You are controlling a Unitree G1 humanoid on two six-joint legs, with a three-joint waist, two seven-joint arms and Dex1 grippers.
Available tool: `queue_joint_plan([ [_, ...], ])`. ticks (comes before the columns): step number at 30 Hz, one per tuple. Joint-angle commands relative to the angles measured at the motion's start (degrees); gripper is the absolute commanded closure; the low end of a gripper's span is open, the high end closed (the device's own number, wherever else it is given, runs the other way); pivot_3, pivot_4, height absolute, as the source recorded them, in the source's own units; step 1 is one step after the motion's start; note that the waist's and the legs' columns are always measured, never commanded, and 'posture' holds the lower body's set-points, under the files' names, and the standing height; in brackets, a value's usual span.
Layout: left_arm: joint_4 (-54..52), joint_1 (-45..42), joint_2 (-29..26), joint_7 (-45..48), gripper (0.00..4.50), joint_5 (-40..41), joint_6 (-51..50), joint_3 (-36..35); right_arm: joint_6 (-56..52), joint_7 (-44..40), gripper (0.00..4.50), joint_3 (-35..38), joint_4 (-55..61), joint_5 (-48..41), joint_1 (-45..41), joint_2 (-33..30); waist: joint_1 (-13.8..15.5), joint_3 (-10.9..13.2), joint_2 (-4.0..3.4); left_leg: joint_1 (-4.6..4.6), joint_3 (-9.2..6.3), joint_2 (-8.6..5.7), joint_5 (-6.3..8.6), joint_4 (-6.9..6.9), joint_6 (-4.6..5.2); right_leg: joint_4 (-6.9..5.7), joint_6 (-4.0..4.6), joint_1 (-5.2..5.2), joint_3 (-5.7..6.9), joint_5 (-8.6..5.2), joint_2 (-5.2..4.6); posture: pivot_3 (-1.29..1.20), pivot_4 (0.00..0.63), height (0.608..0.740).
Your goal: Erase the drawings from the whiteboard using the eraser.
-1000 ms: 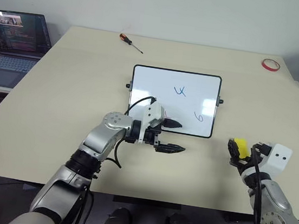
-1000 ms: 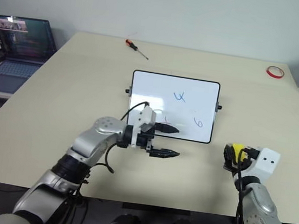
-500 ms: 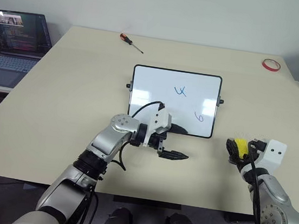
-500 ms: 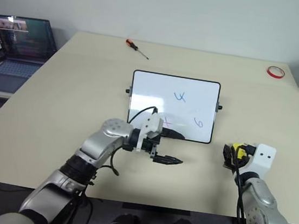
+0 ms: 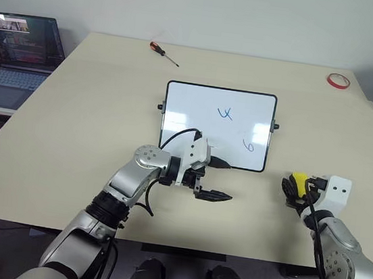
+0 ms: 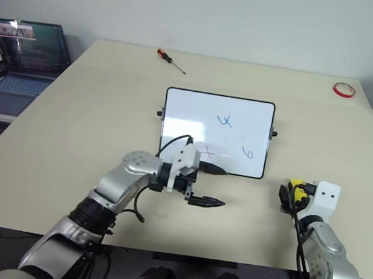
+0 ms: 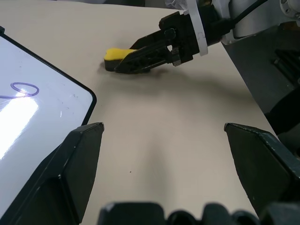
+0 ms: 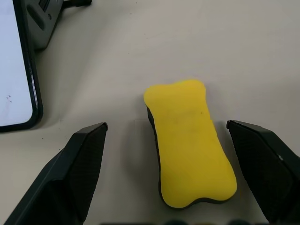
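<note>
The whiteboard (image 5: 190,109) stands propped up mid-table. On it are the drawings: a blue x-like squiggle (image 5: 225,113), a blue loop (image 5: 248,145) and a red cross (image 6: 206,153) at the near edge. My left gripper (image 5: 222,180) hovers open over the board's near edge, pointing right, one finger over the red cross. The yellow eraser (image 8: 187,140) lies on the table right of the board. My right gripper (image 5: 293,188) stands open around the eraser, one finger on each side with a gap to both.
An open laptop (image 5: 20,51) sits on a side surface at the far left. A screwdriver (image 5: 163,52) lies at the back of the table (image 5: 73,119), and a red tape ring (image 5: 337,80) at the back right corner.
My right hand has sunk a little and settled around the eraser, which has stayed where it lay. The left gripper has hardly moved.
</note>
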State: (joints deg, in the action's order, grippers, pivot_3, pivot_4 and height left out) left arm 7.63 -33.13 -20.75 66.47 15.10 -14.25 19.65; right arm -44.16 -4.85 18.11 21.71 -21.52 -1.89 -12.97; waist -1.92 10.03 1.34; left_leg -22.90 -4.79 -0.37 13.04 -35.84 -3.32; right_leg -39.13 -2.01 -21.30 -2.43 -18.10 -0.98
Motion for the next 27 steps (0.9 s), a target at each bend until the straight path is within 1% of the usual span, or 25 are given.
queue_joint_plan([
  [1, -3.0, 0.1, -0.3, -0.9, 0.00, 0.0, 0.2, -1.4, 1.9, -0.8, 0.03, -0.1, -0.1, 0.0, -1.7, -0.7, 0.0, 0.0, 0.00, 0.00, 0.00, 0.00, 0.00, 0.00, 0.00, 0.00, 0.00, 0.00, 0.00, 0.00, 0.00, 0.00, 0.150, 0.740],
  [10, -4.0, 0.3, -0.8, -1.8, 0.00, 0.2, -0.3, -1.8, 3.1, -1.3, 0.03, -0.6, -2.1, 0.8, -2.7, -1.3, 0.0, 0.0, 0.00, 0.00, 0.00, 0.00, 0.00, -0.02, 0.00, -0.01, 0.00, 0.01, 0.01, 0.00, 0.00, 0.00, 0.150, 0.740],
  [13, -4.1, 0.2, -0.8, -2.0, 0.00, 0.2, -0.5, -1.9, 3.4, -1.3, 0.59, -0.6, -2.4, 0.9, -2.7, -1.4, 0.0, 0.0, 0.00, 0.01, -0.01, 0.00, 0.00, -0.02, 0.00, -0.02, 0.00, 0.00, 0.01, 0.00, 0.00, 0.00, 0.150, 0.740],
  [15, -4.1, 0.2, -0.8, -2.0, 0.00, 0.2, -0.5, -1.9, 3.6, -1.1, 1.35, -0.5, -2.4, 1.1, -2.7, -1.3, 0.0, 0.0, 0.00, 0.00, 0.00, 0.00, 0.00, -0.02, 0.00, -0.02, 0.00, 0.00, 0.00, 0.00, 0.00, 0.00, 0.150, 0.740],
  [16, -4.1, 0.2, -0.8, -2.0, 0.00, 0.2, -0.5, -1.9, 3.8, -1.0, 1.66, -0.5, -2.5, 1.2, -2.7, -1.4, 0.0, 0.0, 0.00, 0.00, 0.00, 0.00, 0.00, -0.02, 0.00, -0.02, 0.00, 0.00, 0.00, 0.00, 0.00, 0.00, 0.150, 0.740],
  [20, -3.8, -0.3, -0.5, -2.0, 0.00, 0.2, -0.5, -1.8, 4.1, -0.6, 3.09, 0.0, -2.6, 1.4, -2.6, -1.3, 0.0, 0.0, 0.00, 0.00, 0.00, 0.00, 0.00, -0.02, 0.00, -0.02, 0.00, 0.01, 0.00, 0.00, 0.00, 0.00, 0.150, 0.740],
  [21, -3.8, -0.3, -0.5, -2.0, 0.00, 0.2, -0.5, -1.8, 4.2, -0.5, 3.27, 0.1, -2.5, 1.4, -2.5, -1.3, 0.0, 0.0, 0.00, 0.00, 0.00, 0.00, 0.00, -0.02, 0.00, -0.02, 0.00, 0.01, 0.01, 0.00, 0.00, 0.00, 0.150, 0.740],
  [27, -3.7, -0.5, 0.1, -2.1, 0.00, 0.1, -0.6, -1.5, 4.6, -0.4, 3.29, 0.3, -2.1, 1.6, -2.1, -1.2, 0.0, 0.0, 0.00, 0.00, 0.00, 0.00, 0.00, -0.02, 0.00, -0.02, 0.00, 0.01, 0.01, 0.00, 0.00, 0.00, 0.150, 0.740],
])
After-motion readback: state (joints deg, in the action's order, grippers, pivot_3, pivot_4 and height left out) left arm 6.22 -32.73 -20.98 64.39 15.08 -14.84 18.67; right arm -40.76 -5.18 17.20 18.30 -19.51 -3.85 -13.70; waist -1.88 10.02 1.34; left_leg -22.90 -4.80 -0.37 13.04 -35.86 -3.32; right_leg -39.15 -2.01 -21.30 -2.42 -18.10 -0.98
